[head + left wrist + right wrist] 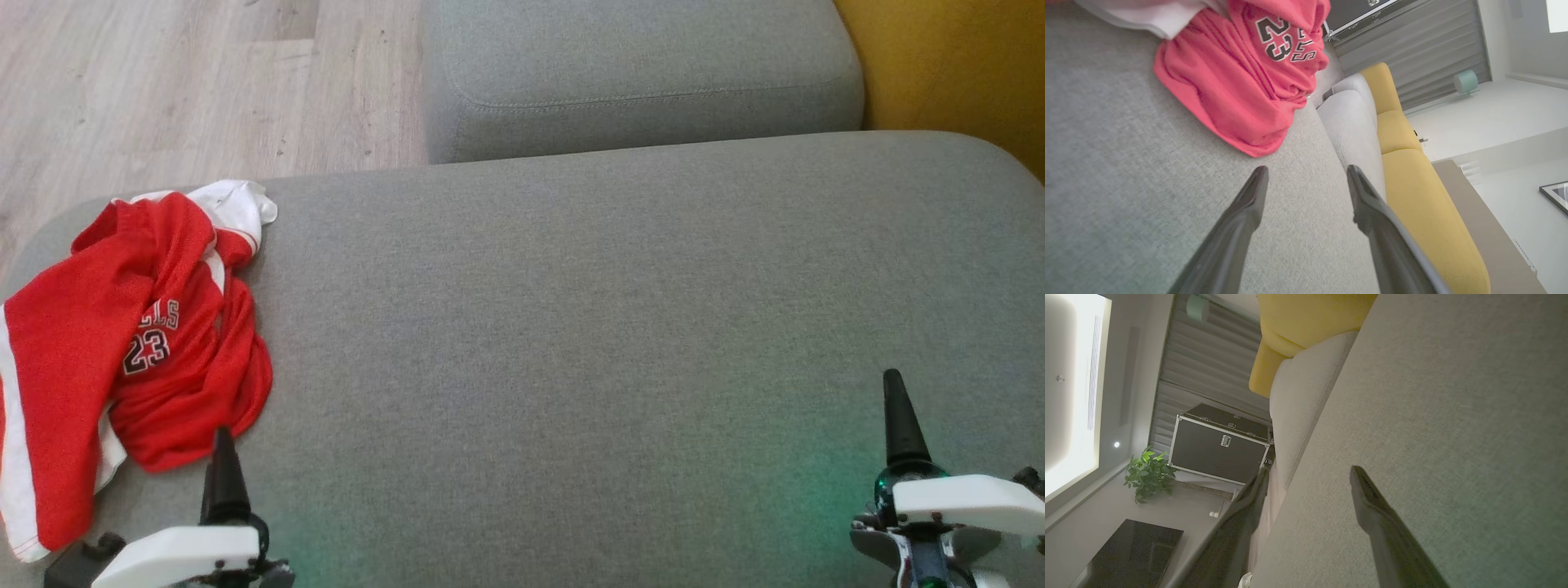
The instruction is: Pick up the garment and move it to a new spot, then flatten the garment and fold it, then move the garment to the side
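Garment (122,343) lies crumpled at left end of the grey cushion (571,310), near its edge. Left gripper (1306,173) fully open, empty, just short of it; right gripper (1308,473) open too, w/ nothing held, well apart. Risk as we see it: we pinch one loose fold & rest drags off the edge.

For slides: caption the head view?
Crumpled red jersey at the left end of the grey cushion; left hand open just short of it, right hand open, well clear.
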Available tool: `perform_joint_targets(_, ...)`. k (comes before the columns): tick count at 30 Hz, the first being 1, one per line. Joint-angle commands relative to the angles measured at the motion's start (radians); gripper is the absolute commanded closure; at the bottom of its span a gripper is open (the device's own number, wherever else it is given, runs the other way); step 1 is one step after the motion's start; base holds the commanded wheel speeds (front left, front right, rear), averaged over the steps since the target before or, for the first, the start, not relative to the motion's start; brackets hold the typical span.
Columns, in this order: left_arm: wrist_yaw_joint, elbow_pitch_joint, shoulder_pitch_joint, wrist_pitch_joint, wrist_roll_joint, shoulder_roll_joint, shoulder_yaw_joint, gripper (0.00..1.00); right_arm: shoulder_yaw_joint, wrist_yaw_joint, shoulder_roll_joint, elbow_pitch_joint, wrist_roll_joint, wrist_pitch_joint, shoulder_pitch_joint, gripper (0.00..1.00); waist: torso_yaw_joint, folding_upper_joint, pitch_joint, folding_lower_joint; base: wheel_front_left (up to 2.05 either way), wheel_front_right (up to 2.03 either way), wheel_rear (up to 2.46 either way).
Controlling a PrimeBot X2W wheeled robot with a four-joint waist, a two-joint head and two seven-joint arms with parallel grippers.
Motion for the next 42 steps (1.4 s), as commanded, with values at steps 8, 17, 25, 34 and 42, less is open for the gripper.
perform_joint_targets(8,0.028,-0.065,-0.02,-0.036,0.152,0.007,-0.025,0.0,0.043,0.003,-0.005,-0.062,-0.153,-0.035,-0.016,0.0,0.004,-0.0001,-0.009,0.0,0.0,0.0,0.0)
perform_joint_targets(17,0.057,-0.08,-0.013,-0.059,0.256,0.007,-0.041,0.0,0.074,0.003,-0.005,-0.078,-0.264,-0.059,-0.008,0.0,0.005,-0.0001,-0.018,0.0,0.0,0.0,0.0)
perform_joint_targets(25,0.083,-0.096,-0.008,-0.083,0.371,0.007,-0.058,0.0,0.088,0.004,-0.006,-0.075,-0.373,-0.082,-0.002,0.0,0.007,-0.0001,-0.023,0.0,0.0,0.0,0.0)
perform_joint_targets(34,0.093,-0.105,-0.005,-0.11,0.494,0.008,-0.077,0.0,0.117,0.004,-0.006,-0.09,-0.502,-0.109,0.0,0.0,0.012,-0.0001,-0.026,0.0,0.0,0.0,0.0)
perform_joint_targets(42,0.087,-0.116,0.002,-0.133,0.585,0.009,-0.09,0.0,0.133,0.005,-0.006,-0.101,-0.612,-0.132,0.005,0.0,0.016,-0.0001,-0.032,0.0,0.0,0.0,0.0)
